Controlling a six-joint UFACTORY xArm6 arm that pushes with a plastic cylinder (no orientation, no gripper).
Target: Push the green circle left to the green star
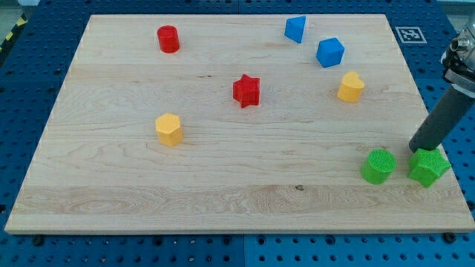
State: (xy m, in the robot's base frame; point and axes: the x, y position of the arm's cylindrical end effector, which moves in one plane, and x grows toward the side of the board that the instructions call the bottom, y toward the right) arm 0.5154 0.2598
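Observation:
The green circle [378,165] sits near the view's bottom right of the wooden board [223,178]. The green star [429,166] lies just to its right, a small gap apart, close to the board's right edge. My dark rod comes down from the view's right edge, and my tip [415,148] rests just above the star's upper left corner, to the upper right of the circle. I cannot tell whether the tip touches the star.
A yellow block [351,87], a blue cube [330,53] and a blue block [295,29] stand at the upper right. A red star [246,90] is mid-board, a yellow block [169,129] at left, a red cylinder [168,38] at upper left.

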